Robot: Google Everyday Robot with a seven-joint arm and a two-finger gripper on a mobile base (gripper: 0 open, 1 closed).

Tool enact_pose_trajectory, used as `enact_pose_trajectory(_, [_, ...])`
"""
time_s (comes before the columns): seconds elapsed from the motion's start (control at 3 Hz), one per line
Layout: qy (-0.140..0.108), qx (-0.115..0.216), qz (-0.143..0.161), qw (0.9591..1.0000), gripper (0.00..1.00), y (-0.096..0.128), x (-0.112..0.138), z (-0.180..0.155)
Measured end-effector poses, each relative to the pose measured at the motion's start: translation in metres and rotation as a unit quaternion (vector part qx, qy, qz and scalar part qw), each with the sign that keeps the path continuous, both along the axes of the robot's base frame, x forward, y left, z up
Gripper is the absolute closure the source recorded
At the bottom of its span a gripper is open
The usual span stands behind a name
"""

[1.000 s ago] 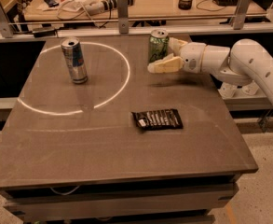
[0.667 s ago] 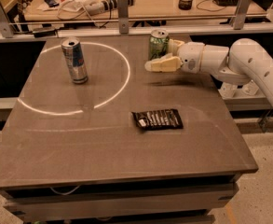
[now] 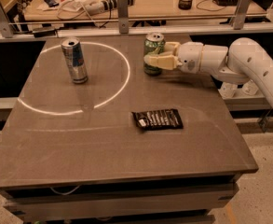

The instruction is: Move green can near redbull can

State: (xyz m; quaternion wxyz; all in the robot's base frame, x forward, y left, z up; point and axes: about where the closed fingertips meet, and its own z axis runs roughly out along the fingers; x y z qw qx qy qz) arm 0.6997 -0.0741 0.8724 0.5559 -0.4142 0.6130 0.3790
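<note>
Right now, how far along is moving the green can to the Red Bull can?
Done: the gripper is at the green can, on the far side of the table. In hand: taking hold; the can stands upright. Left: the whole carry, as the redbull can stands well to its left, inside the white ring.

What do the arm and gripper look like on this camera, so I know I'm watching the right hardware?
The arm is glossy white, built from thick rounded segments with smooth bulbous joints; no cables or markings show. Its gripper, at the green can on the far right part of the table, has pale cream fingers, flat and tapered, on a white cylindrical wrist.
</note>
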Motion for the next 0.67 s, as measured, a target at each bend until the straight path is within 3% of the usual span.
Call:
enact_pose_trajectory(0.33, [0.001,0.008,0.01,0.9999,0.87,0.009,-0.003,0.003])
enact_pose_trajectory(0.67, [0.002,0.016,0.029,0.9995,1.0,0.028,-0.007,0.012])
